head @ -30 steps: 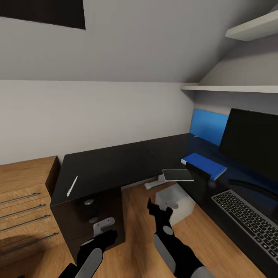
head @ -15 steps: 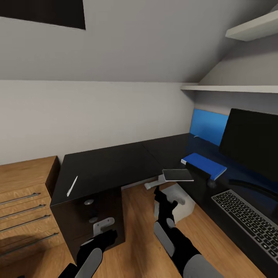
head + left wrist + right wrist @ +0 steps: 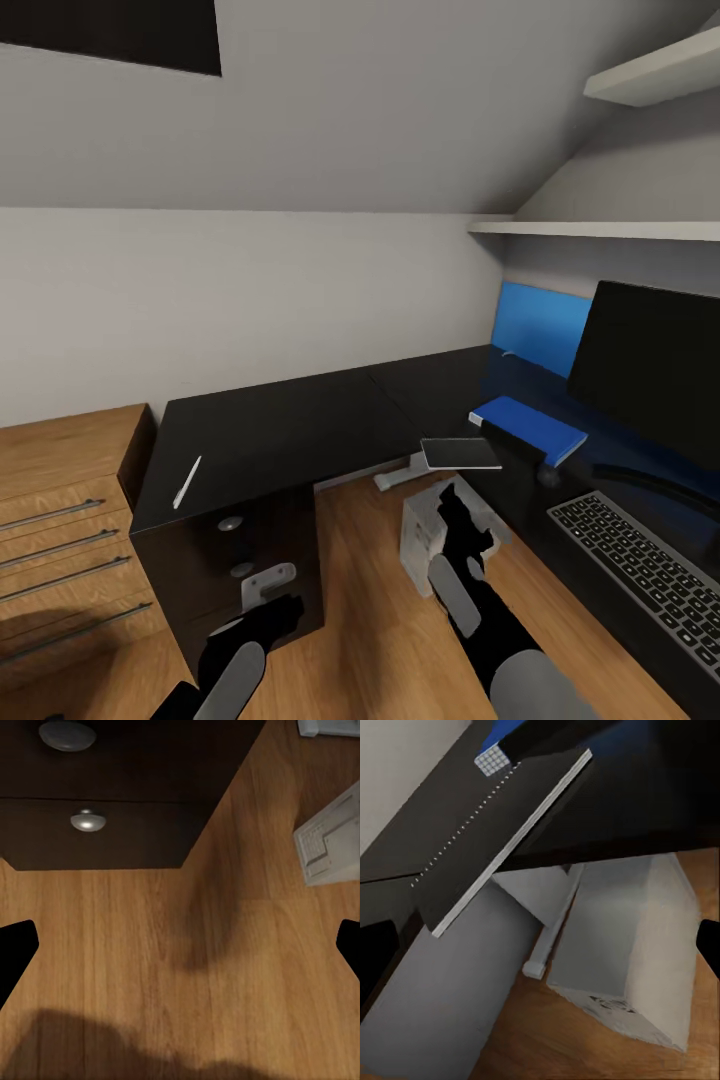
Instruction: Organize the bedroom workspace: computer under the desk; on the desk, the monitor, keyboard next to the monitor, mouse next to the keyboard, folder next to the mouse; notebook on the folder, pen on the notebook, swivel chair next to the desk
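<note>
Open wood floor (image 3: 350, 600) is seen between desk (image 3: 290, 430) edges; right gripper (image 3: 462, 520), fingers spread, has been advanced toward computer (image 3: 420, 525); left gripper (image 3: 275, 612) spread.

Head camera overlooks the desk (image 3: 290, 420); both wrist cameras face floorward, sharing the computer (image 3: 622, 945).

- Both arms are glossy black with smooth light-grey panels set along their upper sides.
- The left tool (image 3: 283, 607) is black, with short blunt fingers.
- The right tool (image 3: 462, 507) is black too, above a rounded grey forearm shell.
</note>
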You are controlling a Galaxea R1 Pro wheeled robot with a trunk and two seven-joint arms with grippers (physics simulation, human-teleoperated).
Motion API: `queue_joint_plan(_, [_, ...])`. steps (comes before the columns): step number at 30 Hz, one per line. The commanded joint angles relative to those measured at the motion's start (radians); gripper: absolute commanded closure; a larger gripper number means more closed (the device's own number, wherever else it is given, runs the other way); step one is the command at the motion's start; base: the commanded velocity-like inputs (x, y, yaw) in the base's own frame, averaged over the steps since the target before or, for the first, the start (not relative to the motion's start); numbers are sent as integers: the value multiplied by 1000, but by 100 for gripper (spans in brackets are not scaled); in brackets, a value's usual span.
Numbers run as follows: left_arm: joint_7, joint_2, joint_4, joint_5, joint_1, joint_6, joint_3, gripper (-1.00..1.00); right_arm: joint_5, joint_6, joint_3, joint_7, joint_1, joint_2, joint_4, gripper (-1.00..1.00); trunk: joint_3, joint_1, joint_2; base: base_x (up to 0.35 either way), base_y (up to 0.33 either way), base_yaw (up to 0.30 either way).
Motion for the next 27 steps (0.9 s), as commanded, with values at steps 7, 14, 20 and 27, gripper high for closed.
queue_joint_plan(7, [8, -2, -1, 8, -1, 2, -4, -100, -334, 5, -53, 138, 0, -4, -4, -100, -1, 0, -1, 0, 0, 0])
queue_joint_plan(14, [7, -1, -2, 5, -1, 1, -4, -100, -396, 15, -51, 180, 1, 2, -20, -100, -1, 0, -1, 0, 0, 0])
queue_joint_plan(20, [7, 0, -3, 5, -1, 2, -5, -100, -403, 118, -51, 370, 5, 2, -85, -100, -1, 0, -1, 0, 0, 0])
queue_joint_plan(27, [7, -2, -3, 6, -1, 2, -6, -100, -505, 224, -55, 500, 6, -2, -90, -100, -1, 0, -1, 0, 0, 0])
